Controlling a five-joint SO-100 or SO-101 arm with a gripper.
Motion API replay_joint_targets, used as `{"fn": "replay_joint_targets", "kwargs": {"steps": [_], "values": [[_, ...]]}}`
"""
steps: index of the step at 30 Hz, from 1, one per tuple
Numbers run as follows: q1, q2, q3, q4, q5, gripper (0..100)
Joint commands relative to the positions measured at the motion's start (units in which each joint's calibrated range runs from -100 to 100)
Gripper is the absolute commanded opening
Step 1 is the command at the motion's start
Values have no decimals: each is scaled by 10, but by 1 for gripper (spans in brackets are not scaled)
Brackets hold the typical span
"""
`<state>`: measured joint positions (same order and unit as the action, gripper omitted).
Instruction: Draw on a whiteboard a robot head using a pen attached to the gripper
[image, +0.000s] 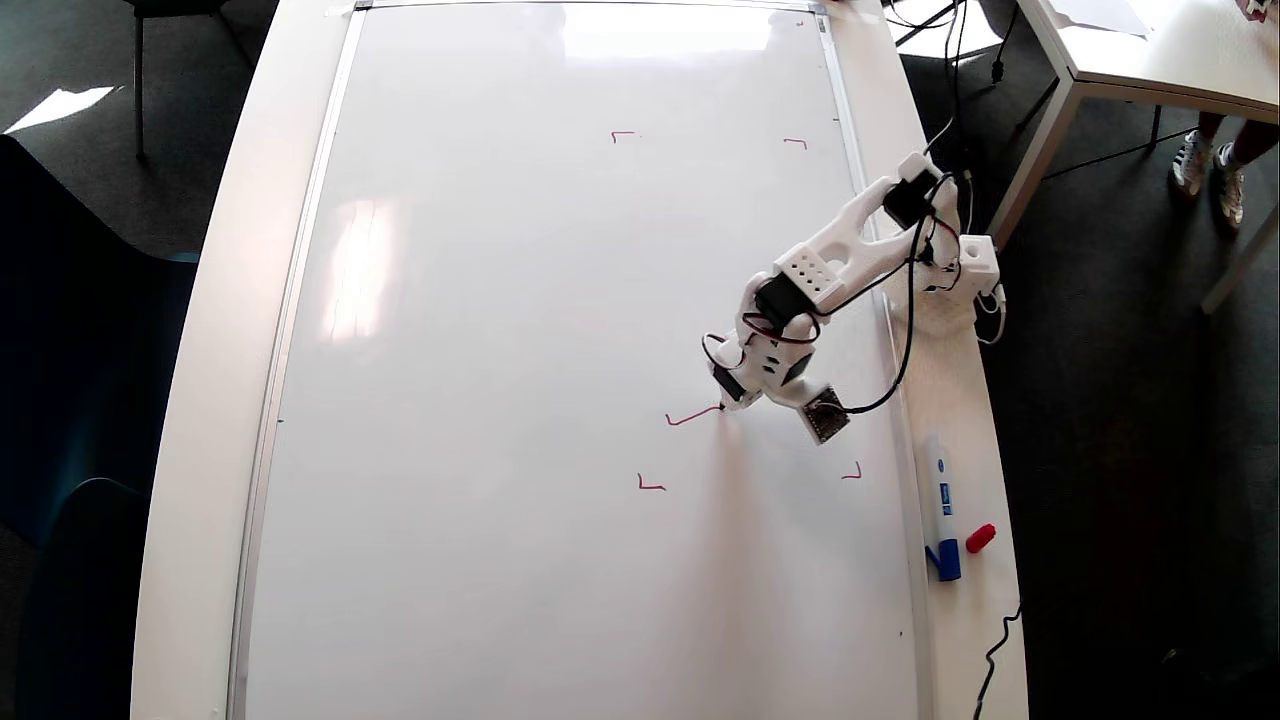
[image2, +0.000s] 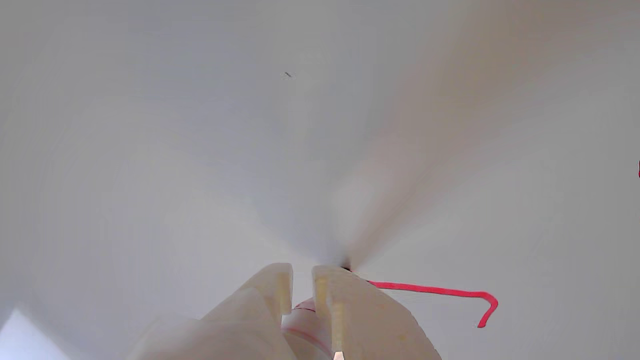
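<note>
- While I watch the overhead view, my arm (image: 850, 255) reaches from its base on the right table (image: 950, 330) rim out over the whiteboard (image: 500, 350), with the claw (image: 730, 400) pointing down and left at the board.
- I see the claw clamped on the pen (image2: 307, 325): in the wrist view the two pale fingers (image2: 272, 290) stand close together with the pen's white and red body wedged in the narrow gap between them.
- I read the pen tip as touching the board just past the fingers, where a dark spot sits at the start of the red line.
- I see only a small piece of the robot head (image: 692, 415) so far: one red stroke running left from the claw and ending in a short hook. In the wrist view the same stroke (image2: 440, 292) runs off to the right and hooks downward.
- I count four small red corner marks on the board: top left (image: 622, 134), top right (image: 796, 143), bottom left (image: 650, 485) and bottom right (image: 853, 472). The stroke lies between them, above the bottom-left one.
- I spot a blue-capped marker (image: 940, 505) lying on the right table rim, off the board, with a loose red cap (image: 980, 538) just beside it.
</note>
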<state>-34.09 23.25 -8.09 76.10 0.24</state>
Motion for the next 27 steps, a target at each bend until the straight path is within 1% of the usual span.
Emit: {"fn": "replay_joint_targets", "kwargs": {"steps": [1,9,19,25,27], "values": [[-11,-41,73,-14,3,1],[-18,-133,189,-19,2,1],[-23,-222,297,-20,3,1],[-17,-234,313,-26,6,1],[-16,-234,314,-19,16,1]]}}
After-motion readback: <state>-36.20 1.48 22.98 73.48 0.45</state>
